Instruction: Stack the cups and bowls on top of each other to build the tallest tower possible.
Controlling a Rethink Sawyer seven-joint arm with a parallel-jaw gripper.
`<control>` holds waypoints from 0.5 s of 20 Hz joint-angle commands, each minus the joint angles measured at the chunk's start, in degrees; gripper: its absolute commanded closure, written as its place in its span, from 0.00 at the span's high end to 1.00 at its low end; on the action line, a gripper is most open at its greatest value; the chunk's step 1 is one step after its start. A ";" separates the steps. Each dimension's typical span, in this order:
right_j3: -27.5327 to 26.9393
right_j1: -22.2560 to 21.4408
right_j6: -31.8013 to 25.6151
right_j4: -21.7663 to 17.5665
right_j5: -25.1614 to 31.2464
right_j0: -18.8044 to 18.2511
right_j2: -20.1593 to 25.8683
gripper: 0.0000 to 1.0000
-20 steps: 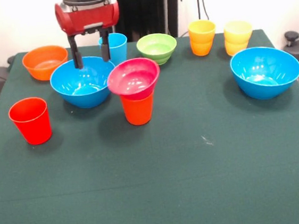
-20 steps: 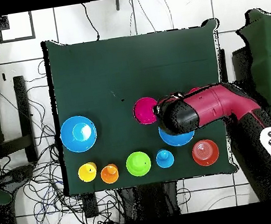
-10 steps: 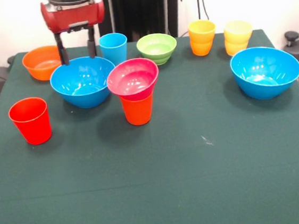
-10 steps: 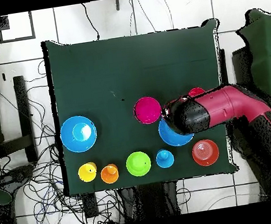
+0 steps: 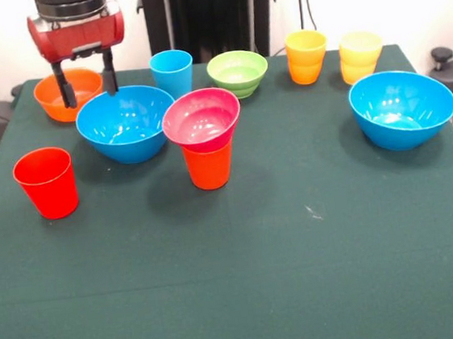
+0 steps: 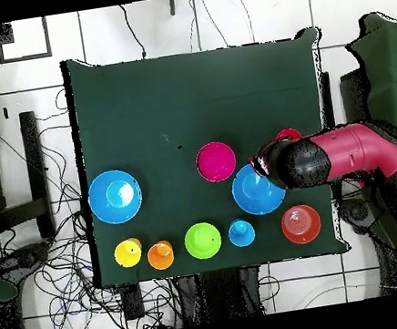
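- One red cup [image 5: 46, 183] stands alone at the left of the green desk [image 5: 246, 281].
- Orange bowl [image 5: 67, 92] sits at the far left; the hand [image 5: 85, 82] hangs in front of it, fingers apart, holding nothing.
- Large blue bowl [image 5: 126, 122] sits just right of the hand, with a light blue cup [image 5: 172, 71] behind it.
- Tower: a pink-red bowl [image 5: 202, 119] rests tilted on an orange cup [image 5: 209, 165], mid-desk, near the blue bowl.
- Lime-green bowl [image 5: 237, 72] stands at the far edge.
- Yellow-orange cups [image 5: 306, 56] and pale yellow cups [image 5: 360, 56], each a nested pair.
- Second blue bowl [image 5: 401, 107] sits far right.
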 commanded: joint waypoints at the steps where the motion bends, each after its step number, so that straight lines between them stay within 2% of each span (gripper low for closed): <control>1: -4.49 4.80 -22.06 -3.44 5.54 0.58 1.72 1.00; 6: -5.56 5.50 -23.22 -1.96 5.85 0.49 2.27 1.00; 10: -7.50 6.62 -24.41 -2.27 6.09 1.13 1.89 1.00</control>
